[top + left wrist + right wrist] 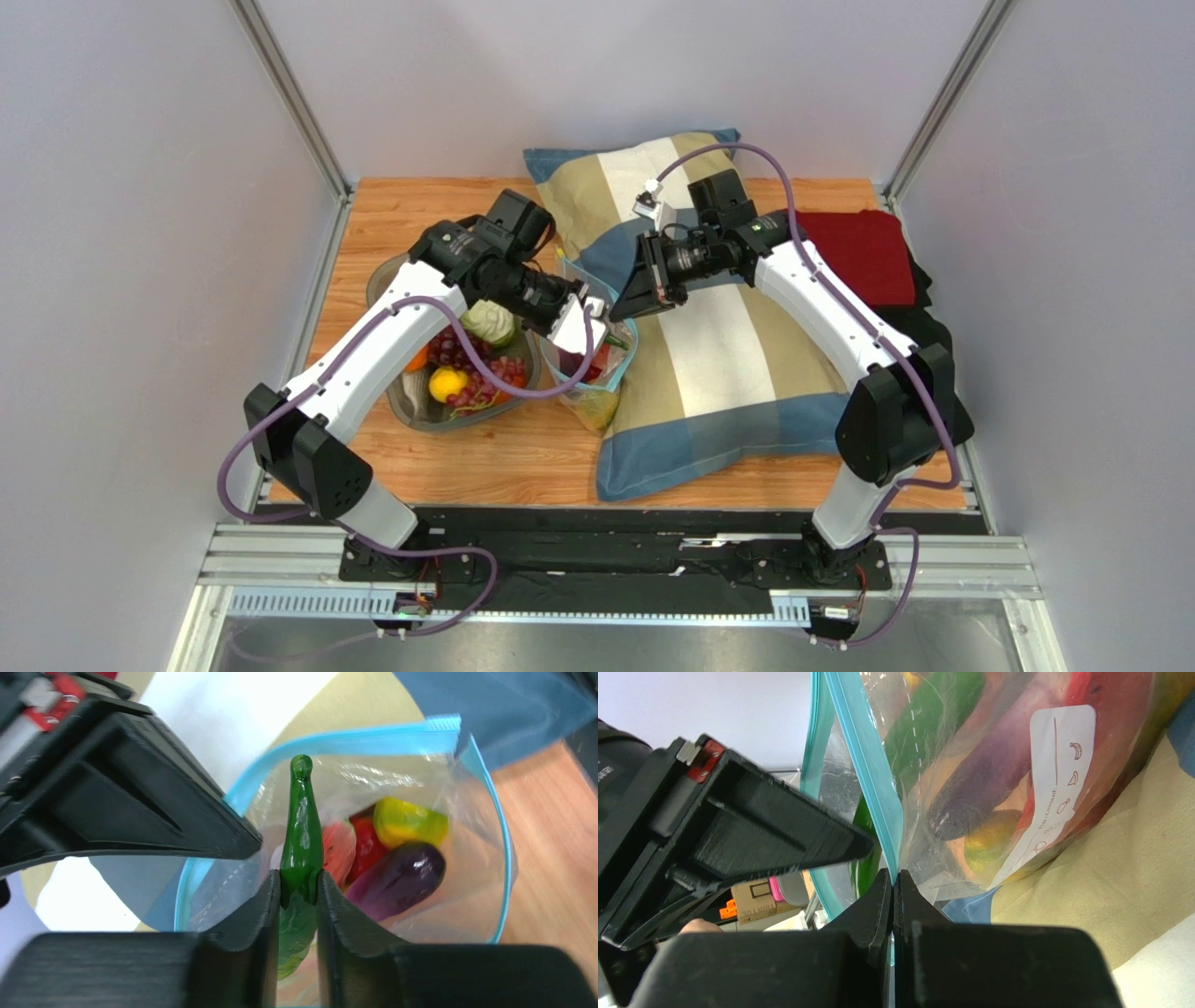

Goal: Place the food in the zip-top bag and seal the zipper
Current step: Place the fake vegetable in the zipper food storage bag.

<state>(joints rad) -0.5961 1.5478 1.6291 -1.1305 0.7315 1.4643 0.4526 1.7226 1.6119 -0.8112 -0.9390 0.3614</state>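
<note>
Your left fingers [272, 894] press on both sides of a green chilli pepper [302, 822], held in the open mouth of the zip-top bag [491, 903], where a purple aubergine [401, 877], a red piece [365, 847] and a yellow-green piece [409, 822] lie inside. Your right fingers [884, 890] are closed on the bag's light-blue zipper [868, 777]. The bag sits at the edge of the striped pillow [730, 350], beside the grey dish [397, 402] on the desk [519, 462], which has purple grapes [449, 347] in it.
</note>
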